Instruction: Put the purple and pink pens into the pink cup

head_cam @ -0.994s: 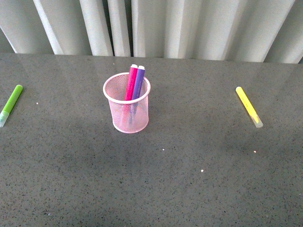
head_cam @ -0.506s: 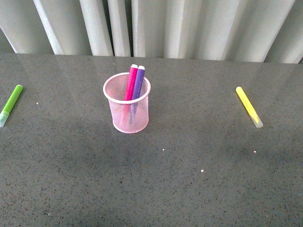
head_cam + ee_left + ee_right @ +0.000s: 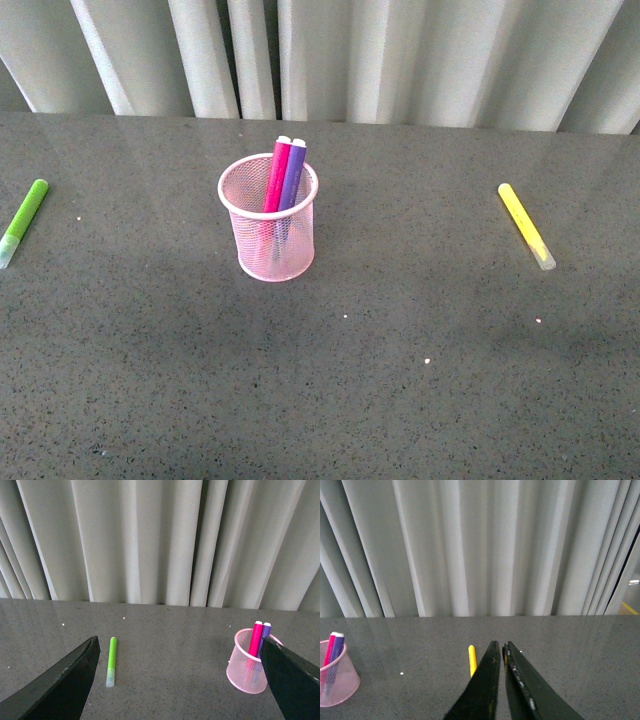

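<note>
left gripper (image 3: 177,680): wide open, two dark fingers far apart, grabbing nothing, up off the tabletop
right gripper (image 3: 501,680): clamped together with just a sliver between the jaws, nothing in it, also off the tabletop
tabletop (image 3: 400,380): dark grey speckled stone look, front part is bare
pink cup (image 3: 268,225): light pink wire mesh cylinder with a solid rolled rim, standing upright around the middle of the tabletop, a bit toward its left side
pink pen (image 3: 277,178): magenta body, white end tip poking up over the rim, standing in the cup and leaning on its far edge
purple pen (image 3: 292,180): dark purple, same white tip, in the cup right up against the pink one
green marker (image 3: 22,222): lying flat near the left edge
yellow marker (image 3: 526,225): lying flat toward the right edge
curtain (image 3: 350,55): pale pleated folds behind the far edge
</note>
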`<state>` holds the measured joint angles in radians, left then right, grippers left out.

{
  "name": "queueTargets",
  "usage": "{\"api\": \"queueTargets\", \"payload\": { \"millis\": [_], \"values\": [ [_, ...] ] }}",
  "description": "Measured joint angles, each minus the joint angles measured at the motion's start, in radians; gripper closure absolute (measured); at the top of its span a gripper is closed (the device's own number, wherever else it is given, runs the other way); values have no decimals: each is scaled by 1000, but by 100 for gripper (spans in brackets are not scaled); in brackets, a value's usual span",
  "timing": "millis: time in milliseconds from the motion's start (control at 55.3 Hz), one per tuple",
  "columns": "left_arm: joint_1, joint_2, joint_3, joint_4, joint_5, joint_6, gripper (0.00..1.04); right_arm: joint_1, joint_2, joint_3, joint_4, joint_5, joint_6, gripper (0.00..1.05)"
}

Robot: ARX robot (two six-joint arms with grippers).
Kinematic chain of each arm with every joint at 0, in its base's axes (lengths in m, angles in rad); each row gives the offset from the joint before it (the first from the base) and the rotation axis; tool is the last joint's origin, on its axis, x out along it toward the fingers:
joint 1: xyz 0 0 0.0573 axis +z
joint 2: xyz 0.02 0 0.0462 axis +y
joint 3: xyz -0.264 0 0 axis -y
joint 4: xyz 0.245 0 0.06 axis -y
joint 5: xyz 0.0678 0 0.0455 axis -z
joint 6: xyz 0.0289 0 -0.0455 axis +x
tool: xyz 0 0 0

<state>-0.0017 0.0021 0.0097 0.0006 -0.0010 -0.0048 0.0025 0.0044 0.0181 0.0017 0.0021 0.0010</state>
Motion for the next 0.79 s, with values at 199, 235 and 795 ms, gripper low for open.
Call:
{"api": "queueTargets", "payload": {
  "millis": [199,235,795],
  "values": [
    [0,0,0,0,0,0,7,0,0,0,0,0,0,58],
    [0,0,0,0,0,0,7,0,0,0,0,0,0,51],
    [0,0,0,0,0,0,7,0,0,0,0,0,1,7]
  ]
}}
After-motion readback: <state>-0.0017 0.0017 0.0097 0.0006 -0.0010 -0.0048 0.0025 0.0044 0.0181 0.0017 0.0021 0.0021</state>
